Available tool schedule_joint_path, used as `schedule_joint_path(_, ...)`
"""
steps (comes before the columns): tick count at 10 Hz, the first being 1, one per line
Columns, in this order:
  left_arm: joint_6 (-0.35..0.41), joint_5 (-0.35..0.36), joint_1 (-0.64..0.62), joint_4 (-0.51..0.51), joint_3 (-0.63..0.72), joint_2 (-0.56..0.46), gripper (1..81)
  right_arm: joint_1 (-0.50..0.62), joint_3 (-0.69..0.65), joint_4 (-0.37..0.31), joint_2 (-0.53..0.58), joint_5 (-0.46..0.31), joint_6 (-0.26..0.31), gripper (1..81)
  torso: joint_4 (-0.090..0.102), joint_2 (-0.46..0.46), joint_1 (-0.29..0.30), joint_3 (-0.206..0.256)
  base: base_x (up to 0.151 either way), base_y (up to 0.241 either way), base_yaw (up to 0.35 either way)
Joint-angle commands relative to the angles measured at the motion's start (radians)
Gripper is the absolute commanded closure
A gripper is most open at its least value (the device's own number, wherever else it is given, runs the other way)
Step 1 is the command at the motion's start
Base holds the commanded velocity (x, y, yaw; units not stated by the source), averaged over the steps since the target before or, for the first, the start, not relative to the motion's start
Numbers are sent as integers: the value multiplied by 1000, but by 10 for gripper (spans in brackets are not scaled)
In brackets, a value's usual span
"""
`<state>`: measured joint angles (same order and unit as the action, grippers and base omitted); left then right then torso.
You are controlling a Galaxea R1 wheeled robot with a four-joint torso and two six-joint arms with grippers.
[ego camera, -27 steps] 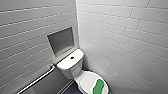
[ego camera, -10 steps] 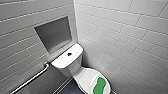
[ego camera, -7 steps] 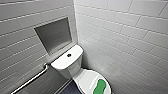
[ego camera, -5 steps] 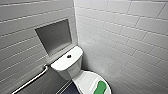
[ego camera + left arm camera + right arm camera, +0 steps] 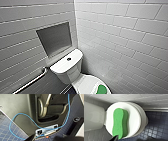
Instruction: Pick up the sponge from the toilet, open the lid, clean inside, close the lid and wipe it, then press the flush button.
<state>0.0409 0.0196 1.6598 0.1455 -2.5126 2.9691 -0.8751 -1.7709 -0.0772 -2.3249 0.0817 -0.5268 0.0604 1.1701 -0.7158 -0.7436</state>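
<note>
lying loose on the toilet lid [image 5: 136,117], sponge [image 5: 119,124] may slide if nudged; right gripper [image 5: 132,139] opening: fully open.

Bathroom, white wall tiles [image 5: 120,37], toilet [image 5: 70,65], grab bar [image 5: 32,81]

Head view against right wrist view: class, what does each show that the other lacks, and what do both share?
From the head view: the flush button, a recessed wall niche and a grab rail. From the right wrist view: the sponge at full length, lying on the shut lid. In both: the toilet, the green sponge and white wall tiles.
</note>
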Motion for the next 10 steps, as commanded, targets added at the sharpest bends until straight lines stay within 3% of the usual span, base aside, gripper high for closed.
schedule_joint_path(1,8,-89,67,8,14,45,10,106,-2,-7,10,-34,-4,10,0,97,-63,0,0,0,0)
schedule_joint_path(2,14,-87,84,32,11,73,10,110,-10,-9,0,-33,-5,10,0,135,-86,0,0,0,0)
schedule_joint_path(3,14,-86,93,38,9,87,10,115,-13,-7,-6,-33,-4,10,0,172,-109,-71,0,0,0)
schedule_joint_path(6,14,-79,93,34,8,74,10,130,-19,-4,-18,-34,-4,10,0,261,-165,-146,0,0,0)
schedule_joint_path(9,14,-79,93,31,8,74,10,147,-19,1,-24,-34,-4,10,0,371,-234,-249,0,0,0)
schedule_joint_path(10,14,-79,93,26,8,73,10,164,-11,2,-23,-34,-4,10,0,308,-193,-190,0,0,0)
